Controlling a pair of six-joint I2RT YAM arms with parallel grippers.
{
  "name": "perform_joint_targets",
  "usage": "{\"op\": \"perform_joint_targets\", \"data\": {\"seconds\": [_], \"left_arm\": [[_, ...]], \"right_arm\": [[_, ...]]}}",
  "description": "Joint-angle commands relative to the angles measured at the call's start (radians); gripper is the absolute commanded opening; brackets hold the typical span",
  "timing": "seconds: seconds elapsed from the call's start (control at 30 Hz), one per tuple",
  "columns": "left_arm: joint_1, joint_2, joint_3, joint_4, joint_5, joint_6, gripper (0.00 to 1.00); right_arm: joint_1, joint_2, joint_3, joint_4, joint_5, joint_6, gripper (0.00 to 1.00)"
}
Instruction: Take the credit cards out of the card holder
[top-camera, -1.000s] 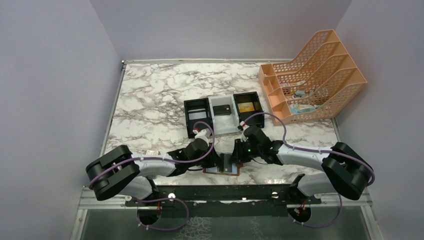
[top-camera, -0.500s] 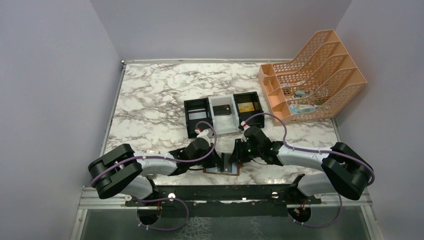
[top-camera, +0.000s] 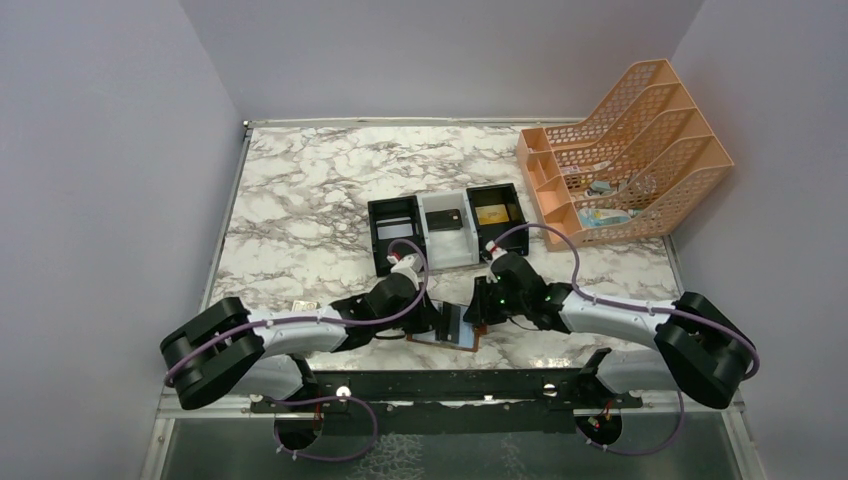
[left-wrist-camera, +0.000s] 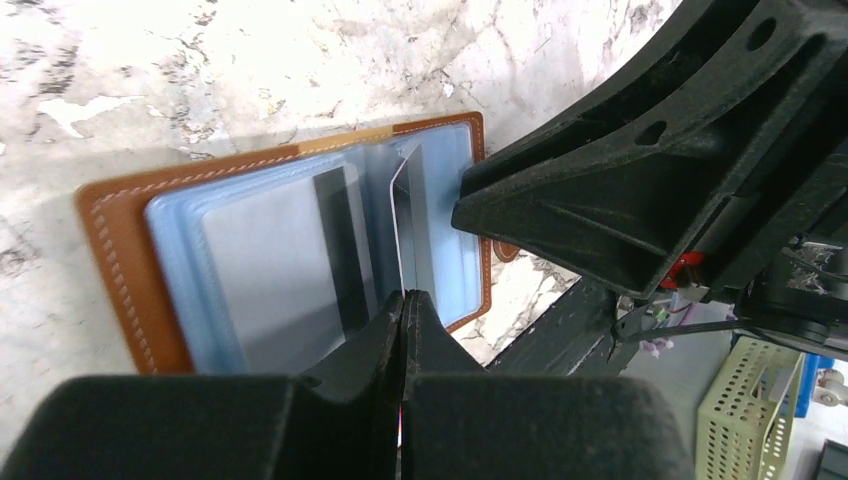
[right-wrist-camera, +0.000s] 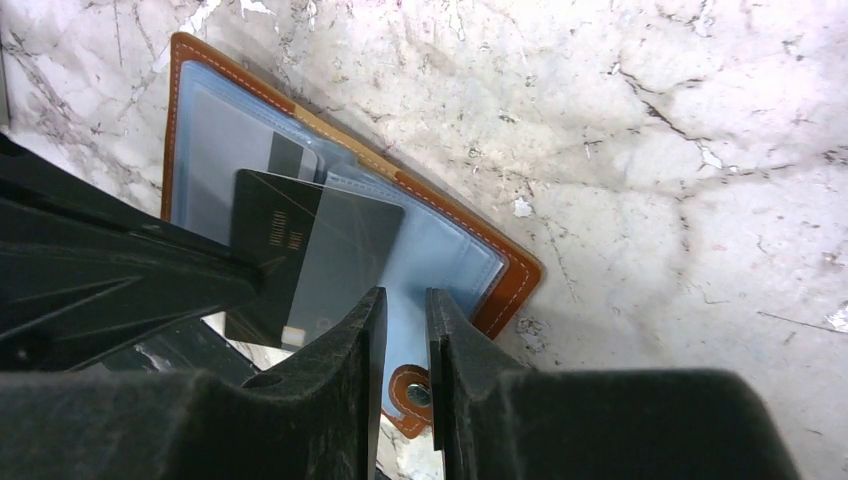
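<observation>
Shut since earlier: my left gripper (left-wrist-camera: 403, 297), pinching a credit card (right-wrist-camera: 310, 250) edge-on; right gripper (right-wrist-camera: 398, 296) narrow, grip untellable. Risk: card holder (left-wrist-camera: 105, 270) drags along.

Table (top-camera: 300, 190): white marble pattern with grey veins, carrying everything.
Tray (top-camera: 374, 240): three compartments, black at both ends and pale in the middle, at mid-table.
Tray contents: white card (top-camera: 397, 229) left, dark item (top-camera: 447, 220) middle, gold card (top-camera: 491, 214) right.
File rack (top-camera: 640, 150): orange lattice at the far right corner, pale items (top-camera: 603, 215) inside.
</observation>
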Motion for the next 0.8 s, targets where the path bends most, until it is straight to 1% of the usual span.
{"op": "perform_joint_targets", "data": {"seconds": [0.0,0.13,0.23,0.37,0.53,0.67,0.77], "left_arm": [[0.004,-0.075,0.034,-0.124,-0.072,0.045,0.0],[0.009,-0.106,0.05,-0.183,-0.091,0.065,0.0],[0.014,-0.117,0.05,-0.192,-0.095,0.068,0.0],[0.024,-0.135,0.073,-0.23,-0.099,0.088,0.0],[0.046,-0.181,0.091,-0.25,-0.105,0.112,0.0],[0.067,-0.206,0.084,-0.252,-0.079,0.114,0.0],[0.081,-0.227,0.075,-0.26,-0.073,0.112,0.0]], "right_arm": [[0.002,-0.039,0.018,-0.027,0.023,-0.038,0.22],[0.003,-0.087,0.025,-0.01,-0.006,-0.04,0.23],[0.003,-0.117,0.024,0.018,-0.045,-0.052,0.25],[0.002,-0.143,0.024,0.026,-0.042,-0.046,0.28],[0.003,-0.177,0.005,0.06,-0.019,-0.034,0.4],[0.002,-0.186,-0.008,0.071,0.023,-0.006,0.49],[-0.002,-0.197,-0.038,0.132,0.007,0.013,0.53]]}}
